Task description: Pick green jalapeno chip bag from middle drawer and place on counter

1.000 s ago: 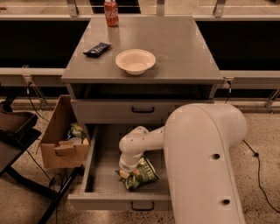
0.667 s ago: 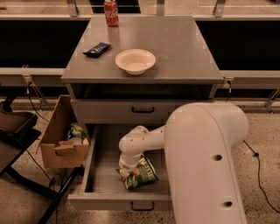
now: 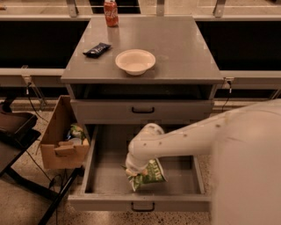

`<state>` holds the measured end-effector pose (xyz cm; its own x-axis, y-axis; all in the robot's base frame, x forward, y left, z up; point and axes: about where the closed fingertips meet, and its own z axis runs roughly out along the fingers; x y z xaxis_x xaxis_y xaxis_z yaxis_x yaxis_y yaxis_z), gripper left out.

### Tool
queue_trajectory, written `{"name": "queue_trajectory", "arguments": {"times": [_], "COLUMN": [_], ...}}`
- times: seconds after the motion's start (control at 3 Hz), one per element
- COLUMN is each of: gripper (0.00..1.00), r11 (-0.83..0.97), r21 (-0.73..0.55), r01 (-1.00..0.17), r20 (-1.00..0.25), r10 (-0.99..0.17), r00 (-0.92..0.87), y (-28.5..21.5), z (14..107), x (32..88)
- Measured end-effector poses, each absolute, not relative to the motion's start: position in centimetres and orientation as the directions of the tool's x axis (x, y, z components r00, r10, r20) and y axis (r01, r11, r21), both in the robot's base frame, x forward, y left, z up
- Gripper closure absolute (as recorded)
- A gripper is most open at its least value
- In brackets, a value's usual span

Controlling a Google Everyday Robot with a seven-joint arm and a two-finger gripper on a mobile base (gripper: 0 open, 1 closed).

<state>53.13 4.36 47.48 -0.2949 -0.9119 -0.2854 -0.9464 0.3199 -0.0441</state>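
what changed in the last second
The arm swung right, out of mid-view. The hand has closed on the chip bag and lifted it off the open drawer's floor. The bowl, can, wrapper and box are as before.

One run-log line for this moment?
claw: inside open middle drawer, at green jalapeno chip bag | bag: in drawer, not yet on counter
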Motion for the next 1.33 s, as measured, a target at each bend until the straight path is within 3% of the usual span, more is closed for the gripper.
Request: {"name": "queue_trajectory", "arguments": {"times": [0.67,1.0,1.33], "gripper": [1.00,1.00,1.00], "r11": [0.380,0.345,0.344], "r21": [-0.157,-0.210,-0.210], "r01": [-0.912,-0.915,-0.915], "r20": [-0.333,-0.332,-0.332], "r10": [-0.889,-0.905,-0.905], "r00": [-0.313,-0.265,-0.265], "y": [-4.8,-7.4,-7.4], "z": [63.2,70.0,70.0], "x": [49.8,50.4,50.4]}}
